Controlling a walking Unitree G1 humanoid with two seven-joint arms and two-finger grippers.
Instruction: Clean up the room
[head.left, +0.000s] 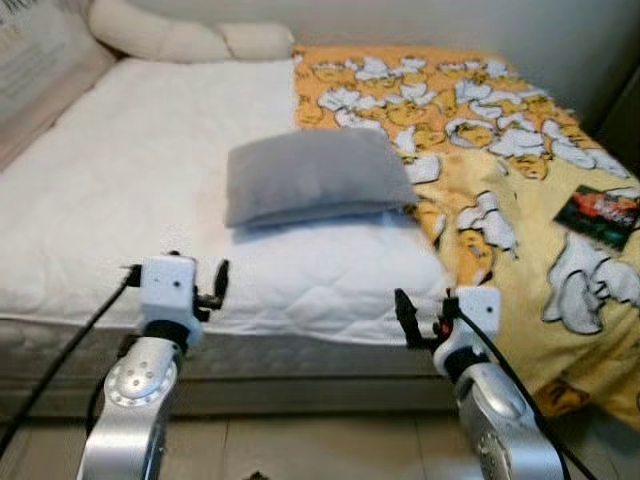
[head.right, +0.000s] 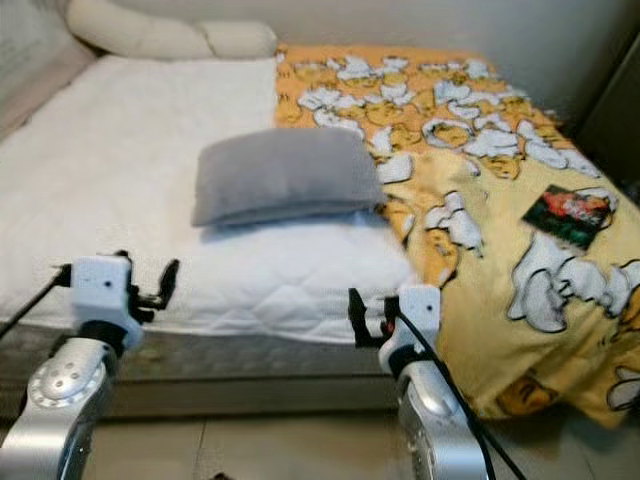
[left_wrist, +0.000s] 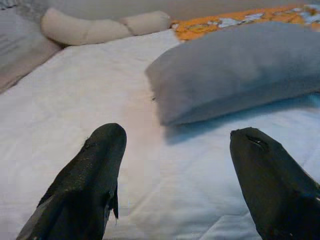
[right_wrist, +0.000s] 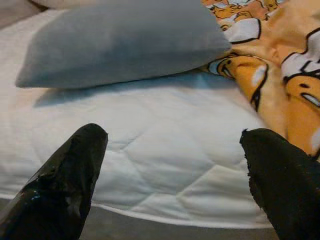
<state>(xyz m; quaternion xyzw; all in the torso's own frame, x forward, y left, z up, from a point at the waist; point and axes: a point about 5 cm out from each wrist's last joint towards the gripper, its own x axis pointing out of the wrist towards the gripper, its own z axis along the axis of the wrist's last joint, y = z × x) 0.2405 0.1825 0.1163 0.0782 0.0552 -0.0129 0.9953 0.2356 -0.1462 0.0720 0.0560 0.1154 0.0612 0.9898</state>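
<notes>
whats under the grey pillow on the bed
The grey pillow lies on the white quilted mattress cover, its right end beside the yellow cartoon blanket. A shadow shows along its near edge. Anything flat beneath it would be hidden.

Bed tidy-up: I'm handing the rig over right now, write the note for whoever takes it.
Left gripper: open, holding nothing, at the bed's near edge, aimed at the pillow.
Right gripper: open, holding nothing, at the near edge by the blanket.
Pillow lies mid-mattress, one end against the blanket.
Blanket covers the bed's right side, rumpled, hanging over the near edge; a small dark packet lies on it.
Cream bolster at the head.
Done: nothing visibly.
Left: probably pillow to the head, blanket spread, packet removed.
</notes>
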